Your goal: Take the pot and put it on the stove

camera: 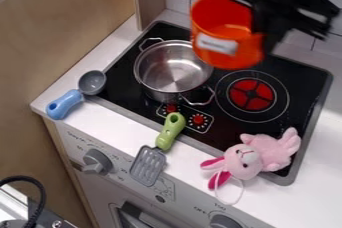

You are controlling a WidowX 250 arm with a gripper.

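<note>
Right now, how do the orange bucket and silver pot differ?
The orange bucket is held up by the hand; the silver pot sits on the stove. The orange bucket has a white side handle; the silver pot is shiny with two handles. Both are round and open-topped.

On the white front panel (190,192), "Stay on" stands above the left knob (98,161), with small numbers around that knob too blurred to read surely. "OFF" stands at the upper left of the right knob (226,221), near another number that is unclear. The orange pot (230,58) bears a white side handle.
</note>
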